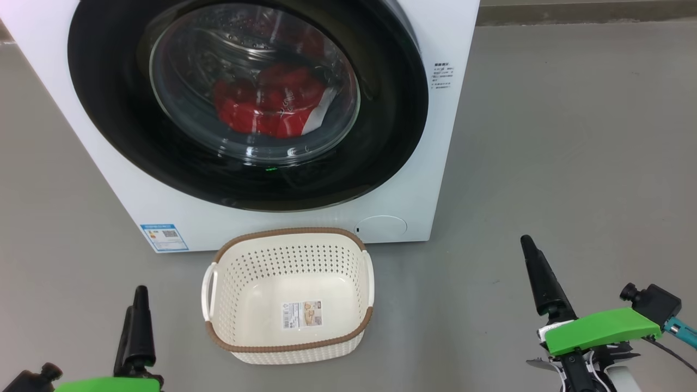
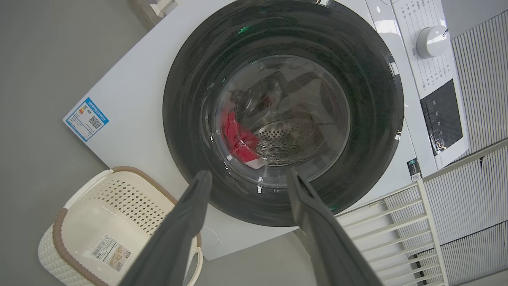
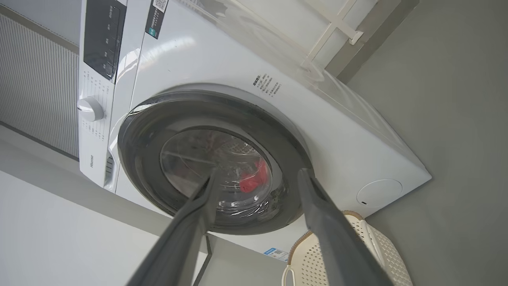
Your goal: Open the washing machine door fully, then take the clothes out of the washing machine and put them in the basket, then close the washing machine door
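Washing machine door [image 1: 239,188]: looks shut, lies flat against the front of the washing machine [image 1: 427,179], covers most of that white front. Glossy black ring round a bulging clear window.

Left gripper [image 2: 248,174]: sits far left and low in head view, hangs over the grey floor [image 1: 572,136], well apart from everything, grips nothing. Fingers [image 2: 188,214] stand wide apart in its wrist view, pointed at the door window.

Blue label [image 1: 164,237]: next right, stuck on the machine's lower left corner.

Basket [image 1: 288,261]: stands upright on the floor just in front of the machine, below the door, between the two grippers. Cream, holes in the sides, brown rim, white handles, paper label [image 1: 301,314] on its bottom.

Clothes [image 1: 261,106]: red with a white strip, heaped low in the steel drum, seen through the window, behind the door.

Round flap [image 1: 381,227]: white, at the machine's lower right corner, near the basket's far right corner.

Right gripper [image 3: 258,174]: low right in head view, over the floor, well apart from basket and machine, grips nothing. Fingers [image 3: 331,222] spread wide in its wrist view, aimed at the door. Green cover [image 1: 599,329] on the wrist.

Knob [image 3: 90,109] and dark panel [image 3: 103,35]: on the machine's control strip, beside the door in right wrist view.
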Robot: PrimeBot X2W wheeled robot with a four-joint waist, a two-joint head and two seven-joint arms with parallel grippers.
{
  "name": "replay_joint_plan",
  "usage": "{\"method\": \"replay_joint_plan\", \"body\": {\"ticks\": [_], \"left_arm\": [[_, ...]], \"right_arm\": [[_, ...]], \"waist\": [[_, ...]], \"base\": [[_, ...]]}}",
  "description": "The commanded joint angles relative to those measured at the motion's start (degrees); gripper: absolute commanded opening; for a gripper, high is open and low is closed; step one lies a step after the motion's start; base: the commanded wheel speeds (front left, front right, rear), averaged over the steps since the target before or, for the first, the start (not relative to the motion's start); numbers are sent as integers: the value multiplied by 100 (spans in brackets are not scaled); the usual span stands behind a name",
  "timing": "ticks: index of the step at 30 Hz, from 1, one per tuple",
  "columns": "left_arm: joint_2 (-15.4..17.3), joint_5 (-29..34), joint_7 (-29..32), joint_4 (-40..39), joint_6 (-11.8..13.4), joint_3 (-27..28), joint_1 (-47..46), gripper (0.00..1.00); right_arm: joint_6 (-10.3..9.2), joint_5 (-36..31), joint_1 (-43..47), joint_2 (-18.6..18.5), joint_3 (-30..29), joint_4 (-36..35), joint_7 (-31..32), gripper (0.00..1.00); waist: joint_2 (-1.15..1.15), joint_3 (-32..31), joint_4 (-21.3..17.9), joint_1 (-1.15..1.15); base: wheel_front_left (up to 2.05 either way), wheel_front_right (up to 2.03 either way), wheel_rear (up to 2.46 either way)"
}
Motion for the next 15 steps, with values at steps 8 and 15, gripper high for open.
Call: {"method": "replay_joint_plan", "body": {"ticks": [8, 15], "left_arm": [[128, 1174, -198, -175, -42, 88, -149, 100], [107, 2045, -317, -177, 12, 86, -149, 100]], "right_arm": [[6, -1080, -353, -103, 211, -53, -188, 100], [6, -1909, -411, -65, 195, 97, -305, 100]], "waist": [[0, -4, 12, -1], [0, 5, 28, -1]], "base": [[0, 0, 0], [0, 0, 0]]}}
